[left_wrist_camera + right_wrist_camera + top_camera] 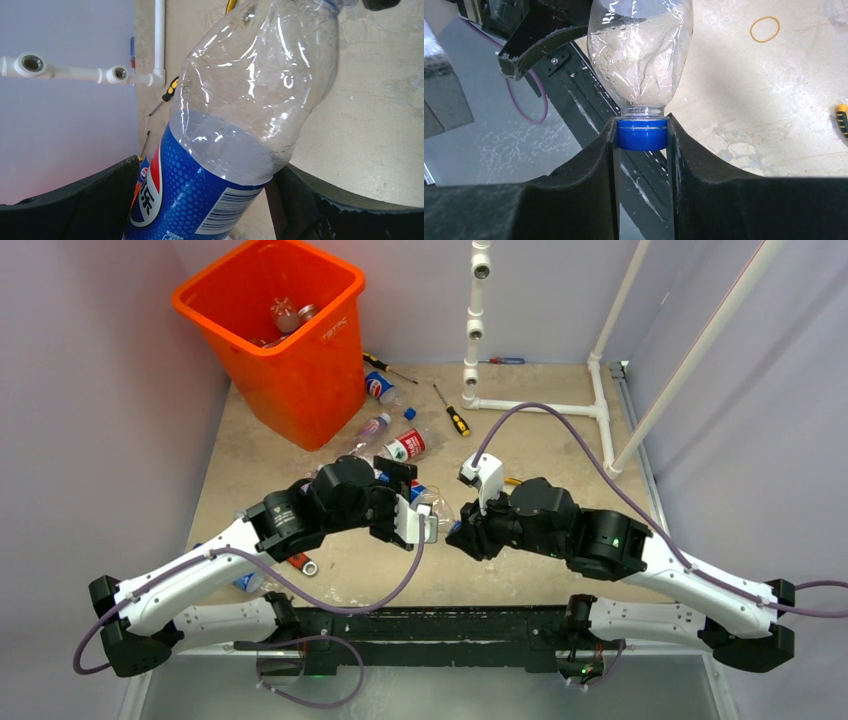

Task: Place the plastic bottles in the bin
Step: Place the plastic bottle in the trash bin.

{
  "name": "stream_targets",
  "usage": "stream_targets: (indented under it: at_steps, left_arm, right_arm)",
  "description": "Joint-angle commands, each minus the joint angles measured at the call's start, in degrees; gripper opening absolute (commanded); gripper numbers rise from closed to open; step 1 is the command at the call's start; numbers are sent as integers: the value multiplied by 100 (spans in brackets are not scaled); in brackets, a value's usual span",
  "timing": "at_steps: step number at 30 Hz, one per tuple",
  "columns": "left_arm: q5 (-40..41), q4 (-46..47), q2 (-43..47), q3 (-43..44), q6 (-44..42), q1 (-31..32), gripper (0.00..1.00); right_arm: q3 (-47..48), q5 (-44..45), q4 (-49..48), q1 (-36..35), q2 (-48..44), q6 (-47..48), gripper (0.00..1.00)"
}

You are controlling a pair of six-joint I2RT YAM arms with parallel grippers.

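above table (774, 100), bottle (639, 60) cap clamped between right fingers (574, 170).

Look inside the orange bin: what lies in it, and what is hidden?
Inside the orange bin at least a clear bottle and a silver can lie near the bottom. The bin's near wall covers the rest of its floor, so more may lie unseen.

Robot lab test cell, left arm (200, 575) and right arm (690, 575) bolted to a black rail, worn beige table (540, 455), plain lilac walls (90, 420), white pipe frame (540, 407) behind, purple cables (352, 610) trailing
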State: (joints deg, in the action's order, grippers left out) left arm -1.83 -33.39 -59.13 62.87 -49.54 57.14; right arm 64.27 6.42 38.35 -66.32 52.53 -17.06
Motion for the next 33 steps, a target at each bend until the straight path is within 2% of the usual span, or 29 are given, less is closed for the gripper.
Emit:
stream_targets:
  at_steps: [1,5,11,12,16,17,22,24,29,33]
  left_arm:
    - [163,376,0,-91,29,49,87]
    - [326,500,-82,-131,178,73,77]
    - [235,636,-103,-97,320,121,44]
    - [212,675,-96,-106,334,121,41]
    - [209,755,-66,-125,372,130,31]
    - [209,763,-57,-136,383,130,28]
    - [209,843,29,-202,427,130,19]
    - [209,920,63,-222,486,131,17]
    - [-5,1268,170,-218,1006,130,15]
    - [-116,1645,263,-345,1463,130,14]
  right_arm:
    - [236,-61,-273,-3,-130,137,0]
    - [177,-131,-392,-3,-205,133,0]
    - [204,-121,-479,-1,-234,133,0]
    - [215,-107,-497,-3,-247,133,6]
    - [251,-90,-535,-3,-315,124,54]
    - [259,-78,-543,-3,-334,120,62]
    - [300,-3,-598,-3,-442,106,92]
    - [359,21,-609,-3,-486,106,98]
    - [353,446,-888,-3,-944,85,99]
    - [78,654,-1437,-3,-1831,36,99]
